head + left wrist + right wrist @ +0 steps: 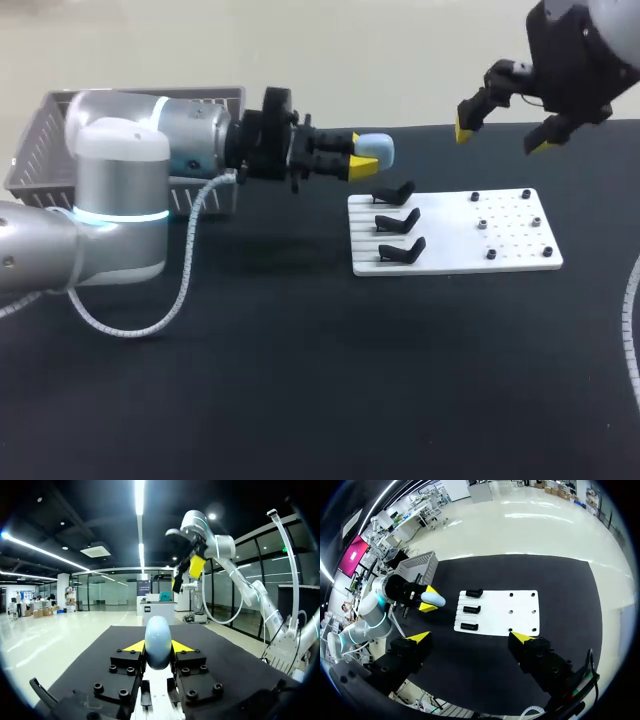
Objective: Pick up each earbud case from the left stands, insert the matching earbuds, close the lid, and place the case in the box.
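My left gripper clamped the pale blue earbud case by its sides, free end exposed, presumably for my right gripper, fingers spread wide above the stand board.

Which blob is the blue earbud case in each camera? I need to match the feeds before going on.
Head view: the blue case is held off the table in the left gripper, just behind the white board's left end.
Left wrist view: the case is between that gripper's own fingers, dead ahead.
Right wrist view: the case is between the grey basket and the white board.
Shared landmark: the left gripper's yellow tips flank it in all three.
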